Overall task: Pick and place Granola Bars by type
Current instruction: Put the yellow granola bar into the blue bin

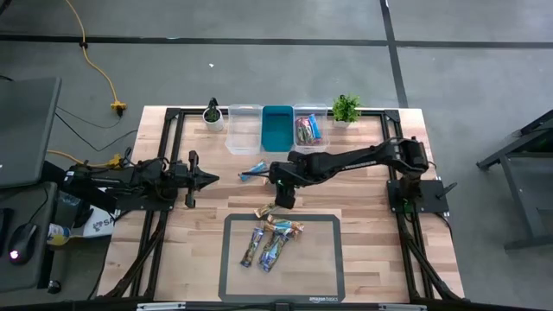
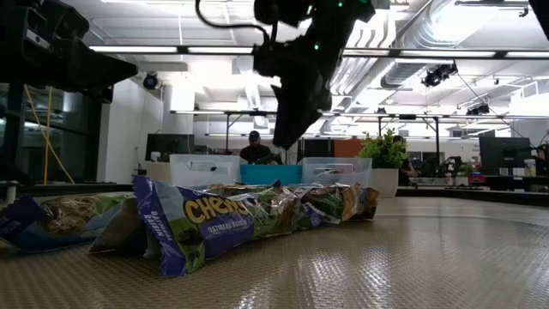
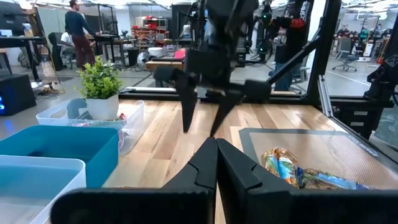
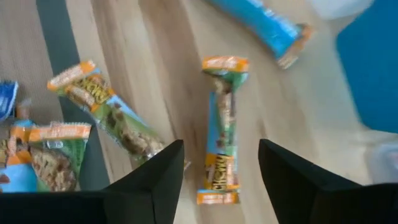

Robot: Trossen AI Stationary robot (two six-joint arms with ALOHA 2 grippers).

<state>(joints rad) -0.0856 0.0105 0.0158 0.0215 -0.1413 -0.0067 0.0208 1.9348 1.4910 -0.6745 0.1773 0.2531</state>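
Green granola bar (image 4: 221,130) lengthwise between open right gripper (image 4: 221,171) jaws.

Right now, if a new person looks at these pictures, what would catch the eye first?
Probably the right gripper, open and empty above the table centre, over a green granola bar on bare wood. Next, the heap of bars on the dark mat at the front, and the blue bin between two clear ones at the back.

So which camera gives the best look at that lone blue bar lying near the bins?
The high view: the blue bar lies whole on bare wood. The right wrist view cuts off part of it. I cannot pick it out in the low or left wrist views.
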